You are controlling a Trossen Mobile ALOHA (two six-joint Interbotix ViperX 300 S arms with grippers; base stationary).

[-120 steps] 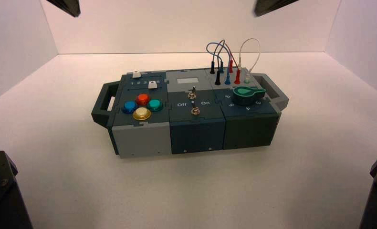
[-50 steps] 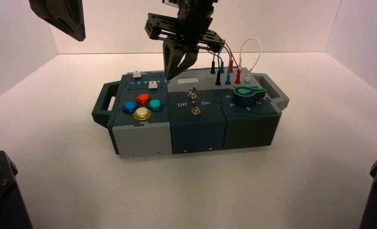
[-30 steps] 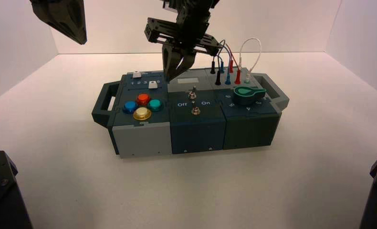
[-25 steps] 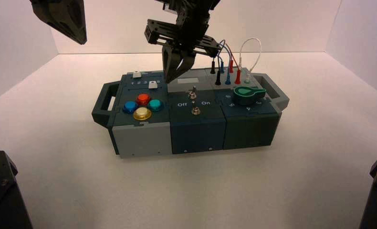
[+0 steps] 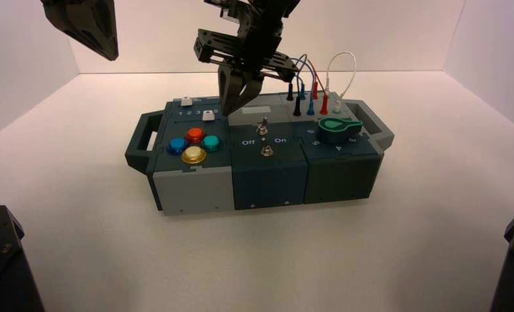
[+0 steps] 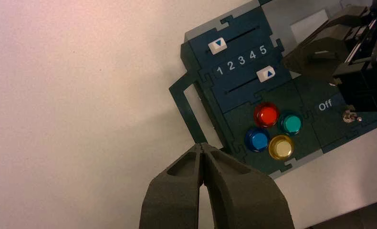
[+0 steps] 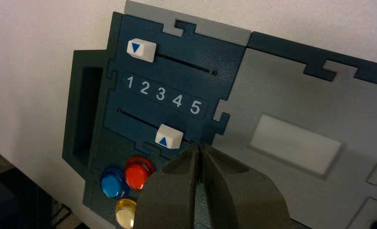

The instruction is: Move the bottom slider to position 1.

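Bottom slider (image 5: 207, 115), a small white blocky knob, is being shown in the high view on the left part of the dark grey box (image 5: 267, 175), with a free stretch of its track lying toward the box's left handle (image 5: 139, 140). The right gripper (image 5: 232, 104), black and pointed downward, is being held just beside the knob on its right, fingers pressed together. The left gripper (image 5: 85, 26) is being kept high at the upper left, well apart from the box. The box is being borne by a pale, bare table (image 5: 254, 260) enclosed by white walls (image 5: 20, 58).

In the left wrist view, the bottom slider (image 6: 266, 74) is being seen under the printed 5, its blue triangle pointing toward the number row, and position 1 (image 6: 219, 70) is lying at the row's far end, near the handle. The left gripper (image 6: 203, 151) is being held closed above the table beside the box's edge.

In the right wrist view, the bottom slider (image 7: 169, 137) is being seen near the 4 and 5, its long axis running along the thin slot, with open track reaching toward position 1 (image 7: 130, 82). The right gripper (image 7: 199, 151), fingers together, is being held just beside the knob, and touch cannot be told. The red round button (image 7: 138, 171) is lying near the fingers.
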